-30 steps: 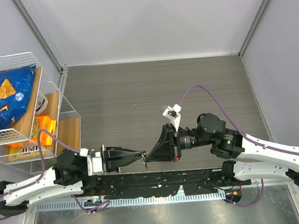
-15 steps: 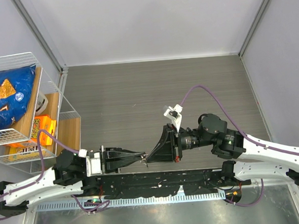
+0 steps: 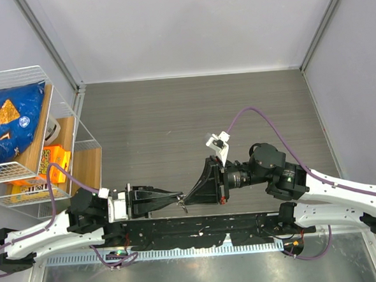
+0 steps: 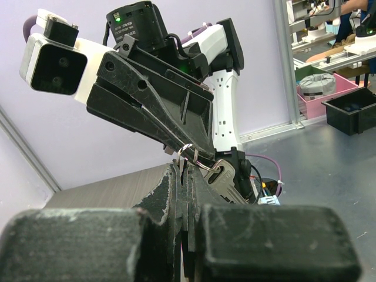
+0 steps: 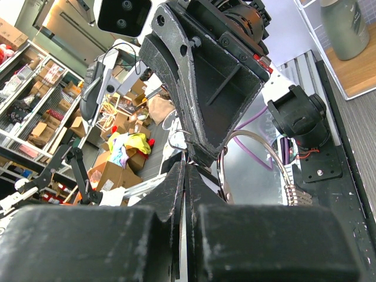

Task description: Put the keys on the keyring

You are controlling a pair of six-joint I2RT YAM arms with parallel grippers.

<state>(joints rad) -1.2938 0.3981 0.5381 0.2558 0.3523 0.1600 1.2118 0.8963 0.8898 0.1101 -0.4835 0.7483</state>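
Above the desk's [image 3: 174,116] near edge my left pincer [image 4: 183,169] clamped the keyring [image 4: 188,154], keys [image 4: 221,174] hanging from it, and the closed right pincer [image 3: 188,199] met it tip to tip, probably to thread on a key.

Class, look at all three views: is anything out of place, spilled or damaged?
Nothing stands out. The keyring, a key on it, hangs where both arms' shut jaws meet tip to tip; nothing spilled or broken.
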